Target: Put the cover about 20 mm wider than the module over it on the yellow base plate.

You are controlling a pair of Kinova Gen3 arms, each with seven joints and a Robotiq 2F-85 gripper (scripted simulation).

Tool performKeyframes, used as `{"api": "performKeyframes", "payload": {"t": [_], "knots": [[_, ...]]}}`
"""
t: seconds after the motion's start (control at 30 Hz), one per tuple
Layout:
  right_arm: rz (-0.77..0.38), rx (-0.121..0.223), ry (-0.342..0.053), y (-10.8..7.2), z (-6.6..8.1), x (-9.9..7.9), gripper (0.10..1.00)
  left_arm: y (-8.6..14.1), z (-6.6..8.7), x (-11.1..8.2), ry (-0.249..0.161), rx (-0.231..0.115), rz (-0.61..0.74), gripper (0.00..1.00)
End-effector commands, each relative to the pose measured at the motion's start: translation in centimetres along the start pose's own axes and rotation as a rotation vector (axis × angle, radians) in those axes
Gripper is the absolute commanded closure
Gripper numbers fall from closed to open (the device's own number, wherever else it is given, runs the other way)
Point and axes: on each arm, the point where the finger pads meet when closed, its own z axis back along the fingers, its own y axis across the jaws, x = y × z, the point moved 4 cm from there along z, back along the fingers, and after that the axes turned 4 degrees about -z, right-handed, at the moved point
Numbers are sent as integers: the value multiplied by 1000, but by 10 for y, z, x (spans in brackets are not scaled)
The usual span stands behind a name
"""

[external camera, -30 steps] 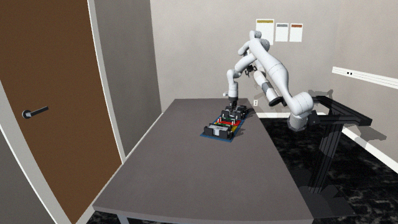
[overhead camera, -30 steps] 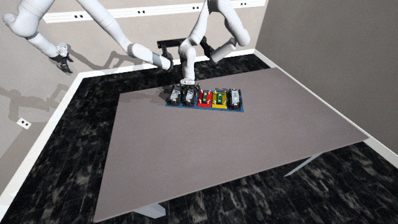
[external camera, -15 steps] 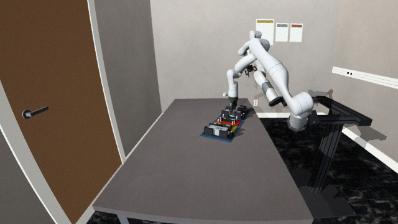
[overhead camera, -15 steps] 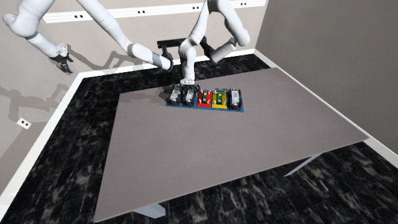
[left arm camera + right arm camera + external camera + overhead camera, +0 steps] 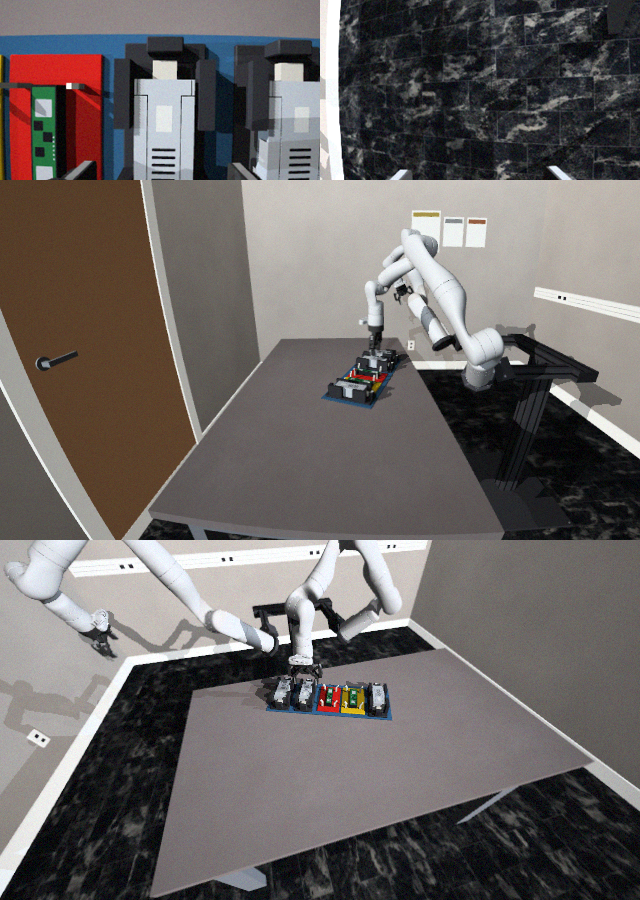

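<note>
The yellow plate (image 5: 353,711) (image 5: 376,386) carries a green module (image 5: 353,698) between white posts. One grey cover (image 5: 378,696) (image 5: 353,384) sits in a black holder beside it. A middle grey cover (image 5: 305,692) (image 5: 164,138) and an end grey cover (image 5: 283,691) (image 5: 301,96) sit in black holders beyond the red plate. My left gripper (image 5: 306,677) (image 5: 373,349) (image 5: 162,173) is open and empty, pointing down just above the middle cover, fingertips on either side of it in the left wrist view. No clear dent shows. My right gripper (image 5: 106,647) (image 5: 478,173) is open and empty, away from the table.
The red plate (image 5: 327,709) (image 5: 56,66), with a second green module (image 5: 330,697) (image 5: 43,132) and white posts, lies between the yellow plate and middle holder. All stand on a blue board (image 5: 80,43) near the edge of the grey table (image 5: 350,780) closest to the arm stand.
</note>
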Motion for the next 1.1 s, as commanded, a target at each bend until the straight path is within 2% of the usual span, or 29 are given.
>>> {"api": "performKeyframes", "payload": {"t": [0.0, 0.13, 0.43, 1.07], "knots": [[-1, 0, -1, 0, 0, 0, 100, 1, 12, -4, 16, 4, -3, 2], [-1, 0, -1, 0, 0, 0, 100, 1, 13, -2, 9, 5, -1, 2], [-1, 0, -1, 0, 0, 0, 100, 0, 67, -5, 16, 4, -3, 2], [-1, 0, -1, 0, 0, 0, 100, 0, 59, -5, 16, 4, -3, 2]]}}
